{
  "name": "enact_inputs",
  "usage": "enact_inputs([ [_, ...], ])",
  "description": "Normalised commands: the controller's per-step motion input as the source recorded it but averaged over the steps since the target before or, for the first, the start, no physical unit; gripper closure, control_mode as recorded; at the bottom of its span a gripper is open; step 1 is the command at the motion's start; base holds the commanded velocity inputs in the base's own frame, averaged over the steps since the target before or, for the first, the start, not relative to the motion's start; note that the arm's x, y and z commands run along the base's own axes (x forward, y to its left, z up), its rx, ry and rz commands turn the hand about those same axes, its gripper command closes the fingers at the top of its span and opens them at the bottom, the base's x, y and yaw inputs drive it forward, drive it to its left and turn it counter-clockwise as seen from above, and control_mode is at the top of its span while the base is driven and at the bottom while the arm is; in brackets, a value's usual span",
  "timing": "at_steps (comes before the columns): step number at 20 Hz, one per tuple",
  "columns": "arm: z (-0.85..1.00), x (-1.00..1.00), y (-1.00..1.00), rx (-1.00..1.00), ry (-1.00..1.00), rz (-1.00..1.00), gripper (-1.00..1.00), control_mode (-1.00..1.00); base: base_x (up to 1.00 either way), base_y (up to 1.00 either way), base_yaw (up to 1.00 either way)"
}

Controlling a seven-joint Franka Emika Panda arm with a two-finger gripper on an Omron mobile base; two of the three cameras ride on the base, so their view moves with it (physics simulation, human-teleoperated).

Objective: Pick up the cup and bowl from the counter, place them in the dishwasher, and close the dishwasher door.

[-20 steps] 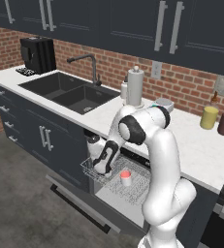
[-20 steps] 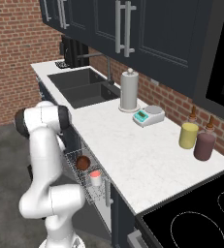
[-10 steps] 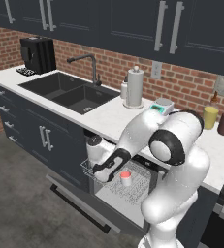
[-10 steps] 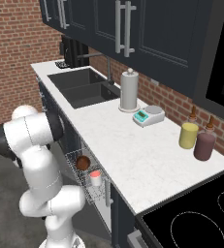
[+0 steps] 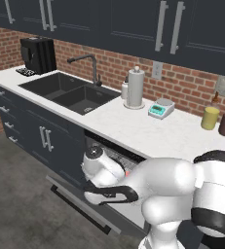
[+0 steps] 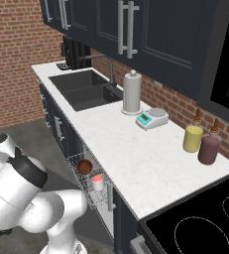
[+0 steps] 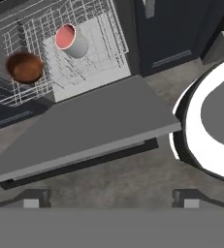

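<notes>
Cup: I see the small short white cup with the pink-red inside (image 7: pixel 72 40) sitting in the white wire rack (image 7: pixel 91 29), open side up. In the hand view it is at about 11 o'clock.
Bowl: the small round dark brown wood-like bowl (image 7: pixel 24 67) is in the same rack, just beside the cup, toward 9 o'clock from it. They do not touch. From the right base view I see the bowl (image 6: pixel 85 166) and the cup (image 6: pixel 97 182) under the edge of the worktop.
Done so far: I think both things are put away. That part looks finished.
Left to do: the flat dark grey dishwasher door (image 7: pixel 89 128) is partly open and slants upward. I think it needs to be pushed up and shut.
Door look: smooth and plain, with a dark bar handle (image 7: pixel 79 162) under its front edge, at about 6 o'clock from the rack.
Gripper: my gripper (image 7: pixel 108 197) looks down on the door from above. Its fingers are spread wide and hold nothing.
Dishwasher: the unit (image 5: pixel 116 160) sits under the long white speckled counter (image 5: pixel 143 131), and the white arm blocks much of it in the left base view.
Further out: a yellow bottle (image 6: pixel 193 138) and a maroon bottle (image 6: pixel 208 150) stand far along the counter, well apart from the rack.
</notes>
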Motion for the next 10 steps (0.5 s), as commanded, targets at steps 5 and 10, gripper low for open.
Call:
enact_inputs([
  [5,-0.12,-0.14,0.75,0.0,0.0,0.0,-1.0,-1.0,0.0,0.0,0.0],
  [10,-0.49,0.0,0.75,-0.01,-0.03,0.03,-1.0,-1.0,0.0,0.0,0.0],
])
